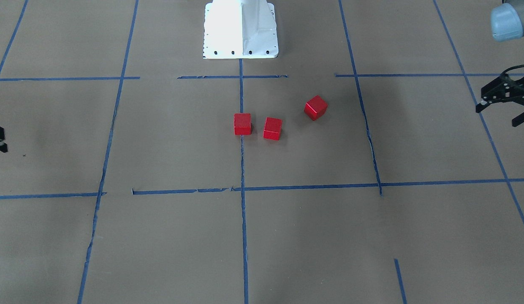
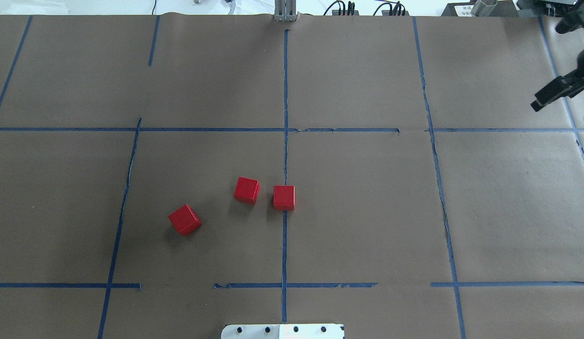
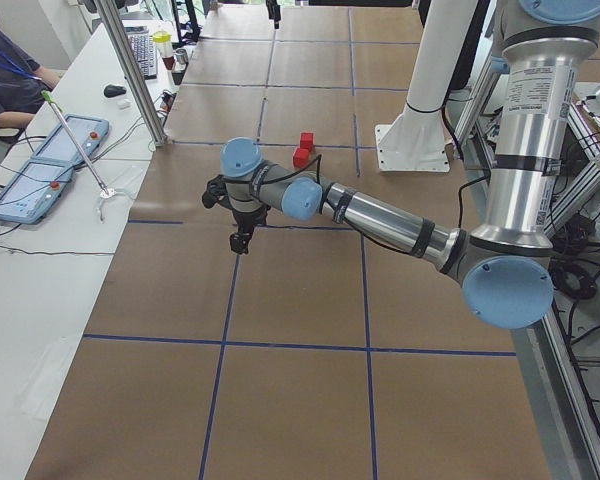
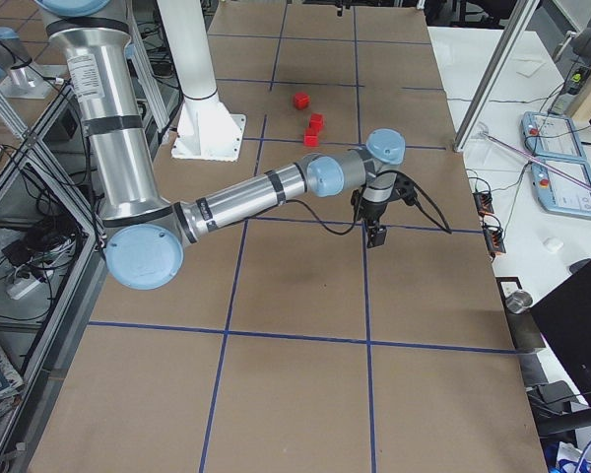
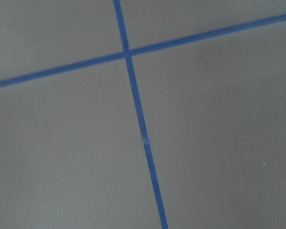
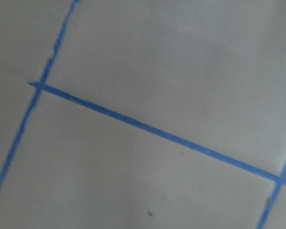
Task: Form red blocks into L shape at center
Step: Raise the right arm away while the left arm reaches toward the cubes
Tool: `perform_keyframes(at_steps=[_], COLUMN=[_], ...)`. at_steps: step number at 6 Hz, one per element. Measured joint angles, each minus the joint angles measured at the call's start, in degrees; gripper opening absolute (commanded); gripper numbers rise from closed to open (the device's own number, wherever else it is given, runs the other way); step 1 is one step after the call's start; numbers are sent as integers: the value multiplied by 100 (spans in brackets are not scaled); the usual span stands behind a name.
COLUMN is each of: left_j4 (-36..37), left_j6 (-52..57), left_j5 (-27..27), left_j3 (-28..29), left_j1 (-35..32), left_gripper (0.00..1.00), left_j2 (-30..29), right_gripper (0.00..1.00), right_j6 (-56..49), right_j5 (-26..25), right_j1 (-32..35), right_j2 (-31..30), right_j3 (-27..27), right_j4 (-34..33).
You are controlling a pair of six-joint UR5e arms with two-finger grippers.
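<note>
Ahead of the white base (image 1: 240, 29), in the center (image 1: 181, 139), two red blocks (image 1: 242, 123) sit just apart, one on the middle tape line (image 1: 241, 169), and the third block (image 1: 316, 107) lies off toward the base's left. Out that side the left gripper (image 1: 498, 115) hangs with its fingers spread; as for the right gripper (image 2: 555, 92), I cannot tell whether it is open or closed. The arm label (image 3: 535, 85), seen only in the side views, is too small to read.

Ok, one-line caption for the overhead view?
Three red blocks apart in the center cell, one on the middle tape line.
</note>
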Motion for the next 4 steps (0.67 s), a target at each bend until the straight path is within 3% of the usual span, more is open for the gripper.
perform_keyframes(at_steps=[2, 4], left_j4=[-26, -22], left_j6=[-1257, -2505], left_j5=[30, 536], left_j3=[-172, -200], left_j1=[715, 1763], left_gripper=[100, 100], left_j2=[-645, -1482], right_gripper=[99, 100], right_j6=[-1101, -1202], right_j5=[31, 19], right_j1=[949, 1289], right_j2=[-1189, -1656], right_j3=[121, 100], right_j4=[25, 57])
